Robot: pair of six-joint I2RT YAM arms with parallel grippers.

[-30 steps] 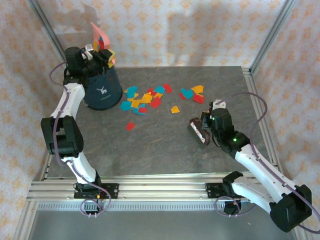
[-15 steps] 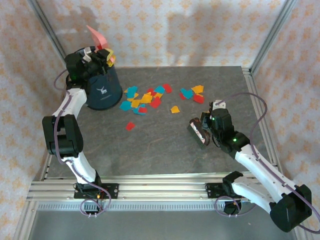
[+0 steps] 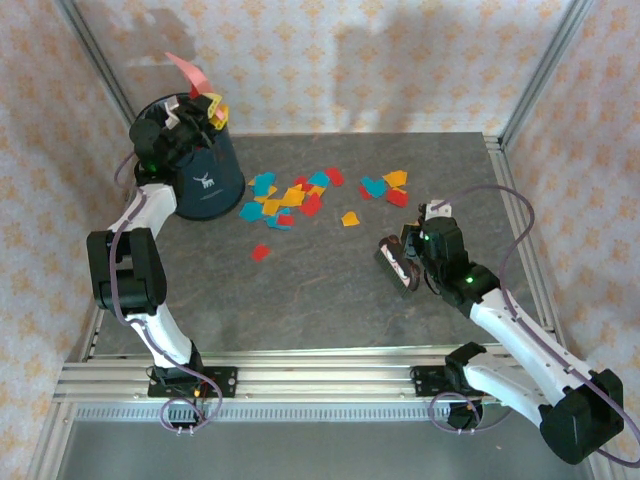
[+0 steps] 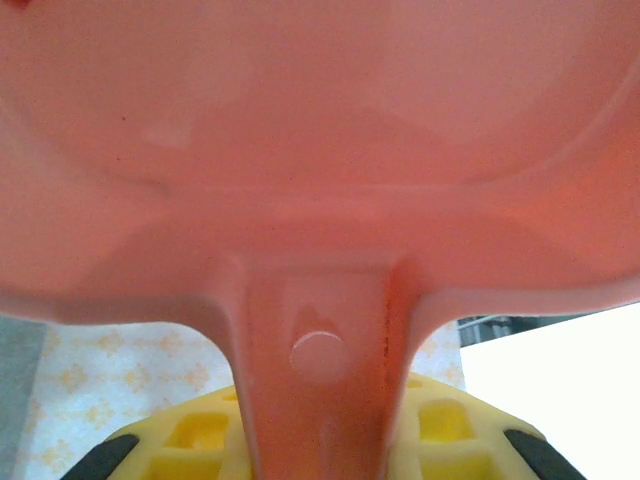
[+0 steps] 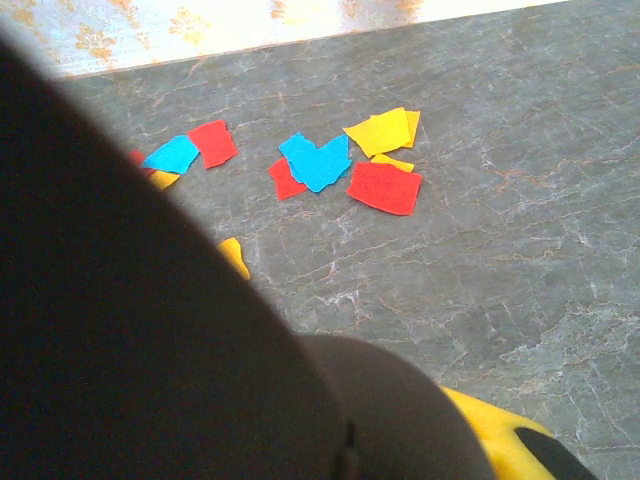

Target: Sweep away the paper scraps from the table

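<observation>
**Pan raised at the bin; most scraps on the desk**

Status: the left gripper (image 3: 197, 112) is at the far-left corner, over the mouth of the dark blue bin (image 3: 205, 175). Its jaws are clenched on the handle of the pink dustpan (image 3: 186, 70), which stands tilted above the rim. In the left wrist view the handle runs between the yellow fingers (image 4: 200, 432). Whether the pan carries anything cannot be told.

The right gripper (image 3: 413, 250) is held above the right side of the desk (image 3: 320, 300), jaws clenched on a dark brush (image 3: 396, 264).

The paper scraps (image 3: 295, 195) lie mid-desk in red, yellow-orange and teal. There is a main cluster just right of the bin, a smaller group further right, and one red piece alone nearer the arms. The right wrist view shows the smaller group (image 5: 320, 165) ahead of the brush.

Judgement: the step looks like tipping the pan into the bin, and much of the task remains.

Doing it well:
- Keep the pan's lip inside the bin's mouth and tilt it steeply so light paper slides off rather than drifting out.
- Avoid nudging the bin.
- Afterwards, set the lip flat on the desk just beside the main cluster and brush towards it in short strokes.

Markings: the bin bears a white deer-like emblem. No lettering is legible anywhere.
</observation>
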